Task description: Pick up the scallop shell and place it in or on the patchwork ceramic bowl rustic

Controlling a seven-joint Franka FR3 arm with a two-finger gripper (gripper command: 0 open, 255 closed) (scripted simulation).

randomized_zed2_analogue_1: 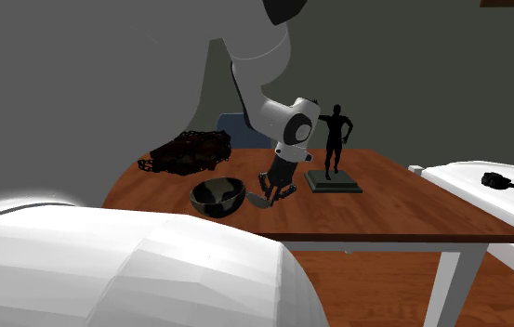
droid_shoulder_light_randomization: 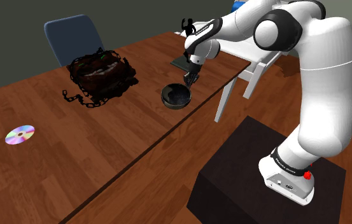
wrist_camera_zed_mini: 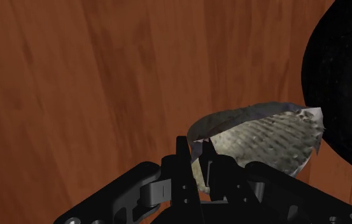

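A grey-white ribbed scallop shell [wrist_camera_zed_mini: 263, 137] is clasped at its edge between the two black fingers of my gripper [wrist_camera_zed_mini: 200, 164], which is shut on it. The shell [randomized_zed2_analogue_1: 262, 200] hangs just over the wooden table [droid_shoulder_light_randomization: 104, 153], right beside the dark bowl [randomized_zed2_analogue_1: 217, 196]. In the shoulder view the gripper [droid_shoulder_light_randomization: 191, 79] points down next to the far rim of the bowl [droid_shoulder_light_randomization: 176, 97]. The bowl's dark rim [wrist_camera_zed_mini: 343, 89] lies close beyond the shell in the wrist view.
A dark figurine [randomized_zed2_analogue_1: 334, 149] on a flat base stands close behind the gripper. A dark chain-wrapped lump [droid_shoulder_light_randomization: 101, 73] lies further along the table, and a CD [droid_shoulder_light_randomization: 20, 134] lies toward the shoulder view's left. A blue chair [droid_shoulder_light_randomization: 72, 35] is behind. White furniture [randomized_zed2_analogue_1: 496, 186] stands beside the table.
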